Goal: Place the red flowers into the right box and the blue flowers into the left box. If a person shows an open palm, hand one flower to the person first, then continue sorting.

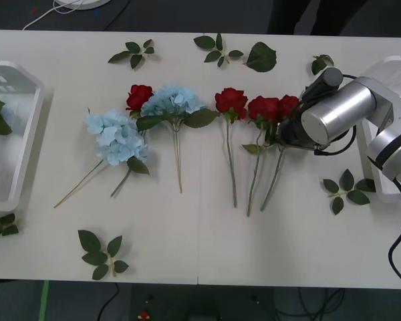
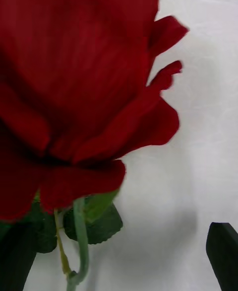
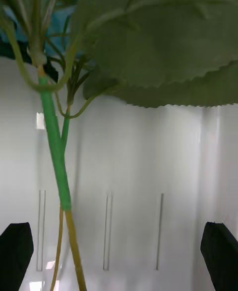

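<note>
Four red flowers lie in a row on the table: one point(image 1: 140, 95) at the left, one point(image 1: 231, 101) in the middle, and two point(image 1: 263, 107) point(image 1: 287, 105) touching at the right. Among them lie two blue flowers point(image 1: 117, 136) point(image 1: 174, 100). My right gripper point(image 2: 121, 229) is open over the rightmost rose point(image 2: 74, 82), whose stem point(image 2: 81, 241) lies between the fingers. My left gripper point(image 3: 118, 226) hangs open inside the left box point(image 3: 148, 172), with two blue flowers' stems point(image 3: 54, 157) and leaves point(image 3: 163, 37) just ahead, ungripped. The left box point(image 1: 17, 144) and right box point(image 1: 387, 67) sit at the table's ends.
Loose green leaf sprigs are scattered about: along the back point(image 1: 135, 52) point(image 1: 217, 48) point(image 1: 260, 57), at the front left point(image 1: 100, 253), beside the left box point(image 1: 0, 226) and by the right box point(image 1: 347, 187). Cables point(image 1: 67, 8) lie beyond the far edge.
</note>
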